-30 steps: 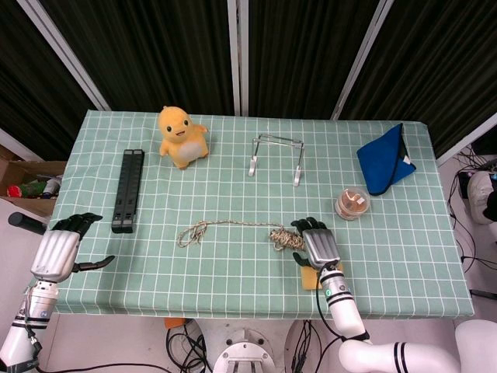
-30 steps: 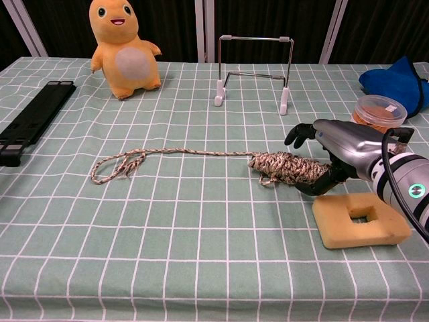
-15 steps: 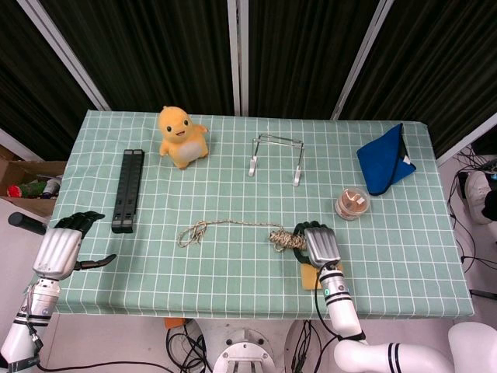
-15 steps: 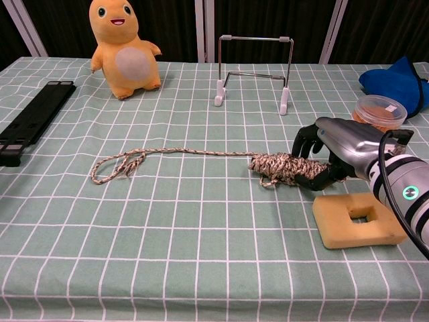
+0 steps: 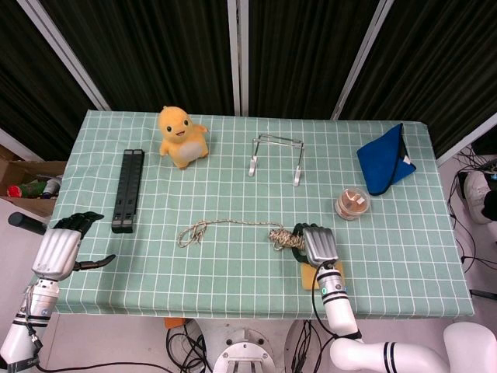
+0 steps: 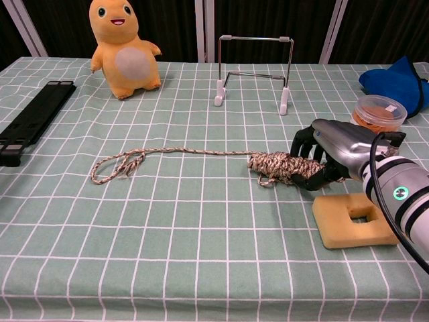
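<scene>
Right hand: the right hand (image 6: 330, 155) lies low on the table, fingers curled around the bundled end of the rope (image 6: 281, 166), gripping it.
Change: a second ago the fingers stood wider about the bundle, one raised clear of it; now they have drawn in and wrap it. The wrist has also shifted slightly toward the robot's left.
Reading: the grasp appears to be made; the bundle does not look lifted.
Rope, position: the coiled end sits in the right hand near the middle of the green checked tablecloth (image 5: 233, 268); the free tail (image 6: 127, 163) runs leftward along the cloth and ends in a loose loop. The tail lies as it did.
Beside the hand: a yellow sponge block (image 6: 354, 220) with a square hole, just below the wrist; an orange-lidded round tub (image 6: 379, 111) behind it.
Left hand: the left hand (image 5: 62, 247) hangs at the table's left edge, fingers apart, holding nothing, unmoved.
Rest: plush yellow toy (image 5: 181, 137), black folded bar (image 5: 128, 189), wire stand (image 5: 276, 158), blue cloth (image 5: 385, 159), all well apart from the rope.
</scene>
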`<state>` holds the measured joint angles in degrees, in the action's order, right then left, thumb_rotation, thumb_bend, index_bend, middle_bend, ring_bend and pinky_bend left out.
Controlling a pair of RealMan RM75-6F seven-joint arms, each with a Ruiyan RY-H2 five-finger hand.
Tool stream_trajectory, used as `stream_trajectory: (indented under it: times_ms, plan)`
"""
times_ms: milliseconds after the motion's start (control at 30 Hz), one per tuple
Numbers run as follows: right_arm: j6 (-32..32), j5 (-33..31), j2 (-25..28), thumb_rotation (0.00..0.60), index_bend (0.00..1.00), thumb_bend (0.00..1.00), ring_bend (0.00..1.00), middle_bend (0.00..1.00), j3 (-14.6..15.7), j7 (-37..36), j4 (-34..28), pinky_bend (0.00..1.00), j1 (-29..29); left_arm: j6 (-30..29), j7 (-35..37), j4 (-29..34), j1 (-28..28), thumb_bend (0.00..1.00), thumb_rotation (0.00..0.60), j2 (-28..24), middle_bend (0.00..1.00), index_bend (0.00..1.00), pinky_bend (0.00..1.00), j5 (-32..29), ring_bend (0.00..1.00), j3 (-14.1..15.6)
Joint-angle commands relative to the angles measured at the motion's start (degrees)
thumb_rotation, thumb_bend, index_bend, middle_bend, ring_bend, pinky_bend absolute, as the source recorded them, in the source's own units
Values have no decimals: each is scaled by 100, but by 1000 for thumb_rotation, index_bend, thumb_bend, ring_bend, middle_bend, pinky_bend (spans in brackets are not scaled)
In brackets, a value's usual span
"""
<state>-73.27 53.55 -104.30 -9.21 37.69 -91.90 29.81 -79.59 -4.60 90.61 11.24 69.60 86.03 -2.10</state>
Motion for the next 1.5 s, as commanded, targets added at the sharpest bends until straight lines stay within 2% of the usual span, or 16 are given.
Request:
stream_trajectory:
  times_ms: [33,200,400,667,867,1000,1100,1167,1233,1367,1500]
  plan:
    - [36,-9,4,600,653,448,484,522,-3,10,-1,681,4,7,15,-18,9,33,365,18,235,240,324,1,227,-2]
    - [27,293,-11,600,769,507,563,599,45,-205,93,787,-10,33,27,-46,25,33,366,41,235,241,324,-9,227,-2]
    - [9,790,73,600,822,605,596,637,-41,-887,159,824,-64,19,43,-20,39,33,363,34,235,240,324,2,227,-16]
    - [-131,1937,396,600,847,628,619,660,-450,-2857,65,842,-64,98,290,75,146,32,366,47,235,240,324,55,227,-63]
    - [-594,2549,377,600,846,628,619,661,-845,-4425,163,842,-92,275,377,156,319,33,372,165,235,241,325,72,227,-119]
    - [-835,2634,273,600,846,628,619,661,-1064,-5461,264,842,-152,448,606,264,503,33,438,325,235,241,331,113,227,-179]
    - [-950,2632,179,600,846,628,619,661,-1204,-6119,310,842,-179,532,518,270,662,47,491,557,235,241,336,64,227,-309]
    - [-1018,2613,96,600,846,628,619,661,-1274,-6494,344,842,-197,642,443,294,790,57,497,732,235,241,338,-39,227,-412]
    - [-1024,2583,59,600,845,628,619,661,-1303,-6684,361,842,-206,755,372,315,899,58,500,887,235,241,340,-146,227,-487]
    - [-1007,2547,16,600,845,627,619,661,-1304,-6783,430,842,-208,999,145,295,1124,61,598,1225,245,263,344,-299,229,-554]
    - [-994,2501,-26,600,843,626,619,661,-1352,-6854,477,842,-192,1130,-72,129,1276,79,600,1559,253,345,344,-340,230,-532]
